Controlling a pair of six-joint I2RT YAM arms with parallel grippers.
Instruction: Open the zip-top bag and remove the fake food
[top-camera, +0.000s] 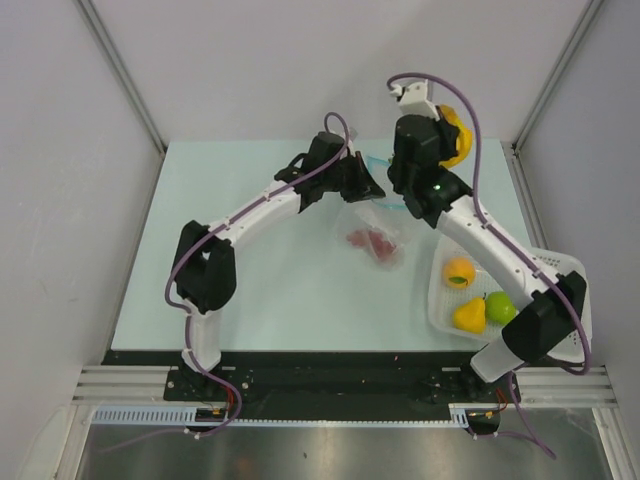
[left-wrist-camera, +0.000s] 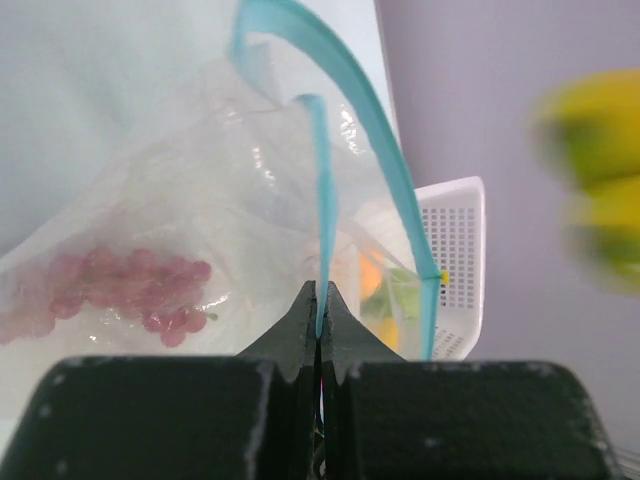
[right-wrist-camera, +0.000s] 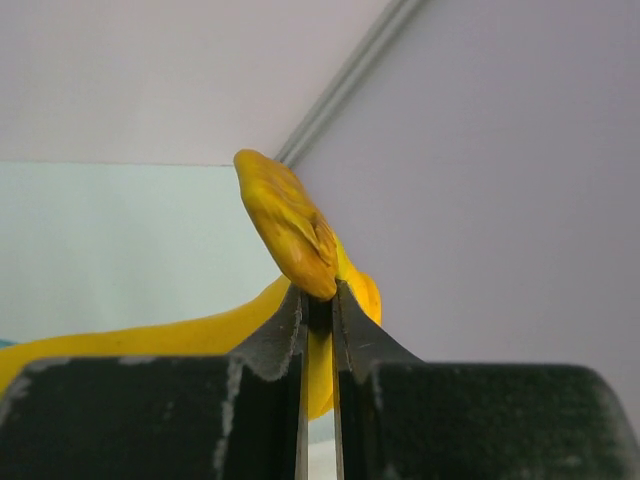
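left pincer (left-wrist-camera: 319, 300): closed tight on 1 lip of the blue-teal zip strip (left-wrist-camera: 362, 115); my read is that it anchors the mouth so the other arm can reach in.
bag: small clear crinkly plastic zip-top bag (top-camera: 378, 232) on the pale tabletop (top-camera: 250, 290), between the 2 arms; mouth spread, free lip arching up.
right pincer (right-wrist-camera: 318, 298): clamped on a glossy yellow plastic banana (right-wrist-camera: 290, 225), raised near the far right corner, clear of the bag; probably lifted for a carry to the basket.
basket: white perforated plastic basket (top-camera: 562, 268) at the right edge holds 3 pieces: orange fruit with green leaf (top-camera: 459, 271), yellow pear (top-camera: 469, 316), green apple (top-camera: 501, 307).
in bag: red berry cluster (left-wrist-camera: 130, 290), at the closed end, far from the mouth.
progress: judged late; bag open, banana airborne, berries left.
risk: thin film could drag along if the berries snag.
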